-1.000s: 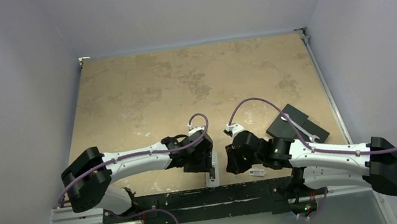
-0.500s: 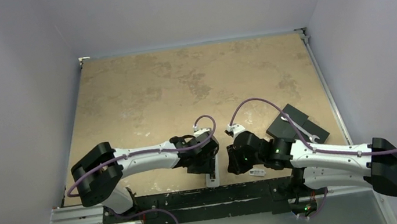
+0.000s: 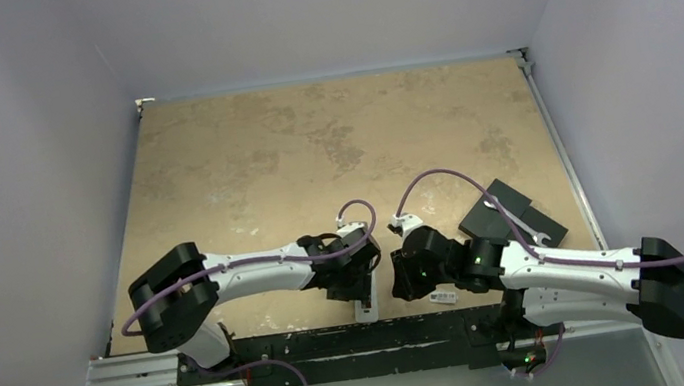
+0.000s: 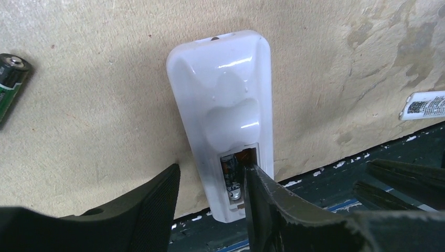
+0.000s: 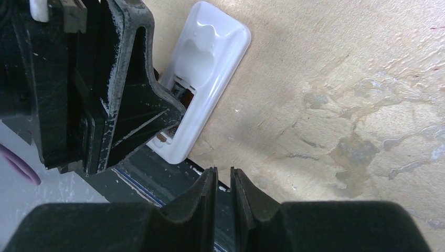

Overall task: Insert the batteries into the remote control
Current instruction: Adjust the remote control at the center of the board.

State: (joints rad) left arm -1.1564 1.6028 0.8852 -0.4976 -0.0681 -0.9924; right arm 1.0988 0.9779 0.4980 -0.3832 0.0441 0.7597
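The white remote control (image 4: 225,100) lies back up at the table's near edge, its compartment open at the near end. One dark battery (image 4: 231,176) sits in the compartment's left slot. My left gripper (image 4: 210,170) is open and straddles that end, its right fingertip (image 4: 251,176) in the empty slot beside the battery. The second battery (image 4: 10,84), dark with green print, lies on the table to the left. My right gripper (image 5: 223,176) is slightly open and empty, just right of the remote (image 5: 210,68). In the top view the remote (image 3: 366,299) lies between both grippers.
The small white cover piece (image 4: 426,105) lies right of the remote, by the table's near edge; it also shows in the top view (image 3: 443,296). A black flat object (image 3: 511,215) lies at the right. The dark rail (image 3: 338,340) runs along the near edge.
My left arm has shifted a little right, bringing its gripper over the remote's near end. The right arm has hardly moved.
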